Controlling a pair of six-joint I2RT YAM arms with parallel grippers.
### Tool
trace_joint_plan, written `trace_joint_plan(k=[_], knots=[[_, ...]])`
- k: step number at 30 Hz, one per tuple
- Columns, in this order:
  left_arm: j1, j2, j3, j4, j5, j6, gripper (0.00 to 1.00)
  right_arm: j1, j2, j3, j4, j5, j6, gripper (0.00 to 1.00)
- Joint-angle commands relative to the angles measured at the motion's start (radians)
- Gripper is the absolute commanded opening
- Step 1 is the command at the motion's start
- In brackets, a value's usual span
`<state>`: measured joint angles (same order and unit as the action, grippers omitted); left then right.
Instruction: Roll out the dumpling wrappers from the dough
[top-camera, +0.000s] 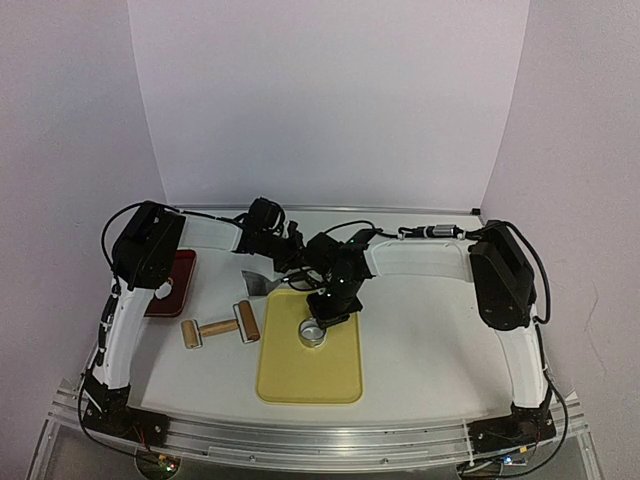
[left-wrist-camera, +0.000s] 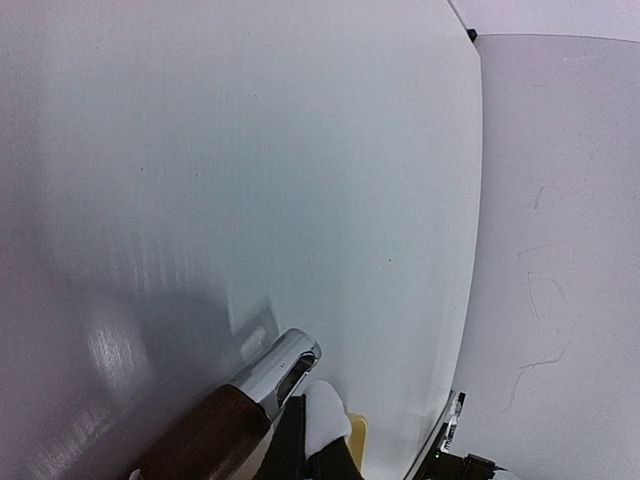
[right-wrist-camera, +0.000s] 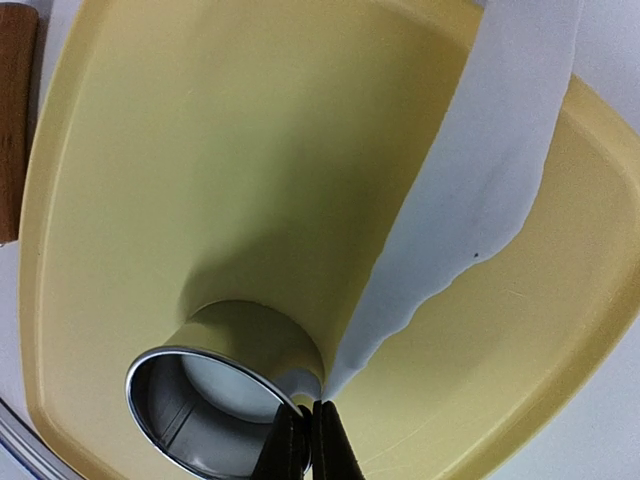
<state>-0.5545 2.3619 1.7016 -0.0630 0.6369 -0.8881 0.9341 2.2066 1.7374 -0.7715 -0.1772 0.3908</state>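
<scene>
A metal ring cutter stands on the yellow board, with a round white dumpling wrapper lying inside it. My right gripper is shut right beside the ring's rim, pinching the pointed end of a long thin white dough scrap. The scrap rises off the board and runs out of the right wrist view. My left gripper is shut behind the board, with a white bit of dough at its fingertips.
A scraper with a brown handle and chrome collar sits by the left fingers, its blade left of the board's far corner. A wooden rolling pin lies left of the board. A dark red tray sits far left.
</scene>
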Motion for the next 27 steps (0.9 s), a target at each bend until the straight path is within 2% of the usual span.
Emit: trace_joint_plan(k=[1,18,23,27], knots=[[0.005,0.013,0.056,0.057,0.01,-0.014,0.0,0.019,-0.024,-0.016,-0.017,-0.012,-0.013,0.0],[0.005,0.012,0.083,0.094,0.007,-0.029,0.0,0.028,-0.033,-0.029,-0.017,-0.007,-0.001,0.0],[0.007,-0.063,0.048,0.091,0.003,-0.016,0.0,0.028,-0.058,-0.052,-0.017,0.035,0.033,0.0],[0.007,-0.198,-0.072,0.09,-0.006,0.014,0.0,0.027,-0.09,-0.073,-0.019,0.077,0.061,0.0]])
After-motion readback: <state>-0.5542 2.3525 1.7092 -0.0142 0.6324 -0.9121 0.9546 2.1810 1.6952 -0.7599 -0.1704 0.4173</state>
